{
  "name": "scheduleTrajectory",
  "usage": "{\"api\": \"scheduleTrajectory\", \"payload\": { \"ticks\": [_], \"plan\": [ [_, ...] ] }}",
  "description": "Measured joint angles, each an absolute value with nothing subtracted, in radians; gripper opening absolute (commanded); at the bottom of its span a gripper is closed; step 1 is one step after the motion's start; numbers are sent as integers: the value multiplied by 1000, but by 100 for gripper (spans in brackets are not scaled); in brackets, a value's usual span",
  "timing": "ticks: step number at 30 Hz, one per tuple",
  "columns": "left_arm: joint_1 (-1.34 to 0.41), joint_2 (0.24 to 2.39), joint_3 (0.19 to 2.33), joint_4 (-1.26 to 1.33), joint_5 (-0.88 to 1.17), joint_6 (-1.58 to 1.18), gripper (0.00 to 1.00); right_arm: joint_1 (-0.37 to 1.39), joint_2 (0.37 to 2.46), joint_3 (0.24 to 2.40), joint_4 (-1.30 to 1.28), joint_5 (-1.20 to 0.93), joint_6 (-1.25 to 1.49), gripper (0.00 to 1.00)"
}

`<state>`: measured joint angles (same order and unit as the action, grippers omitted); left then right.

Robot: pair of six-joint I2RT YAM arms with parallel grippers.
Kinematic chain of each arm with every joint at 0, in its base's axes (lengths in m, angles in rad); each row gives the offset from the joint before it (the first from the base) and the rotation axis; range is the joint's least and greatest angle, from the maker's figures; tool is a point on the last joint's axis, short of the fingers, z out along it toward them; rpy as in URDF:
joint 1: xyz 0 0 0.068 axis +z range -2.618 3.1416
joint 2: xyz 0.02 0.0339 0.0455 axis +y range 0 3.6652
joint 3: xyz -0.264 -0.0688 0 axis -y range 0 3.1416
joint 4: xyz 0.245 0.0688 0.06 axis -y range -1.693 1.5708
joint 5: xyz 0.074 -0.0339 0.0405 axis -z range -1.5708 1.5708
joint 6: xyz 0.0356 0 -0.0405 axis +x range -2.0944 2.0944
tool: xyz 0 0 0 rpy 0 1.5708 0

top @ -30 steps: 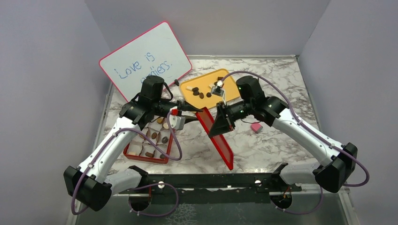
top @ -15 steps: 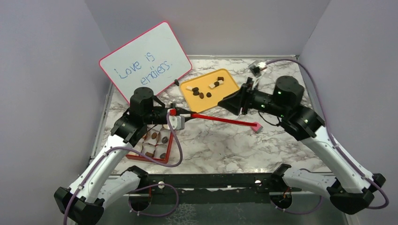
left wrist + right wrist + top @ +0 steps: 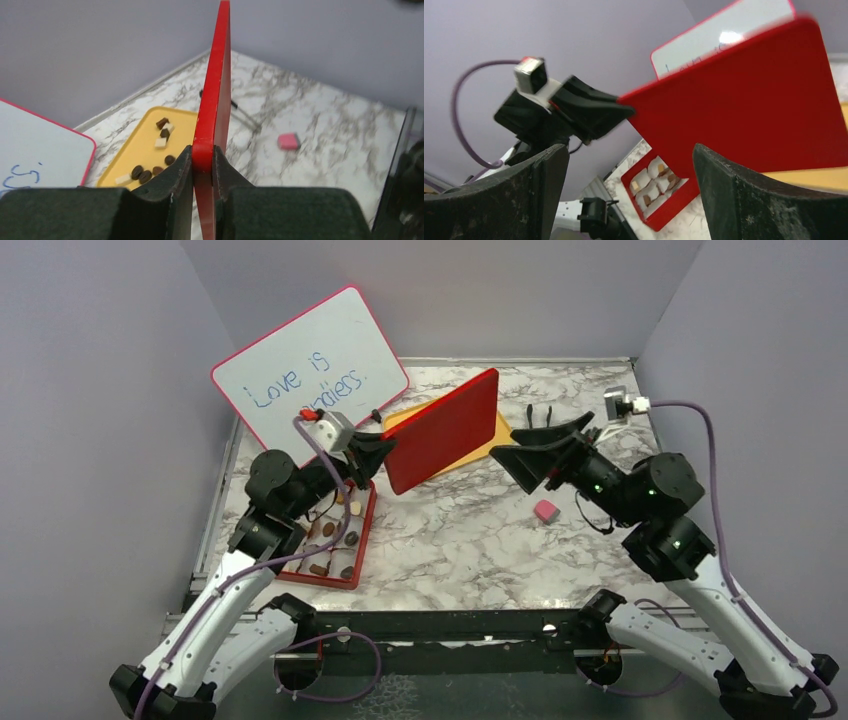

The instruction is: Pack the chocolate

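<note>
Lid [image 3: 443, 430] now hangs mid-frame, pinched by left end effector [image 3: 378, 452] alone; right end effector [image 3: 520, 445] has released, jaws wide, so left can probably cover box [image 3: 320, 581], lower left.

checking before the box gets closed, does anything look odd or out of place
The red lid is off the red box, pinched in the left hand in mid-air. Chocolate pieces lie unpacked on the yellow tray, and a pink cube sits alone on the marble table.
</note>
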<state>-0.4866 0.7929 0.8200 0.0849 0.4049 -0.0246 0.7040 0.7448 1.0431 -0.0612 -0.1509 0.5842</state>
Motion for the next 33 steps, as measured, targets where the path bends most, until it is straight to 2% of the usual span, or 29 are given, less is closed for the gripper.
{"api": "scheduleTrajectory", "payload": {
  "ticks": [7, 13, 16, 18, 22, 28, 33],
  "plan": [
    [-487, 671, 771, 223, 200, -446, 0, 704, 742, 769, 102, -150, 809, 96],
    [-487, 604, 770, 255, 77, -659, 0, 704, 793, 678, 243, -146, 1018, 89],
    [-487, 587, 770, 262, 37, -730, 0, 704, 820, 619, 351, -147, 1159, 87],
    [-486, 581, 770, 266, 18, -763, 0, 704, 858, 588, 406, -153, 1231, 91],
    [-487, 583, 770, 271, -33, -813, 0, 705, 941, 581, 431, -180, 1267, 90],
    [-487, 596, 770, 284, -145, -905, 0, 705, 1016, 431, 683, -214, 1391, 88],
    [-487, 644, 772, 332, -184, -964, 0, 706, 1102, 417, 770, -215, 1514, 88]
  ]
}}
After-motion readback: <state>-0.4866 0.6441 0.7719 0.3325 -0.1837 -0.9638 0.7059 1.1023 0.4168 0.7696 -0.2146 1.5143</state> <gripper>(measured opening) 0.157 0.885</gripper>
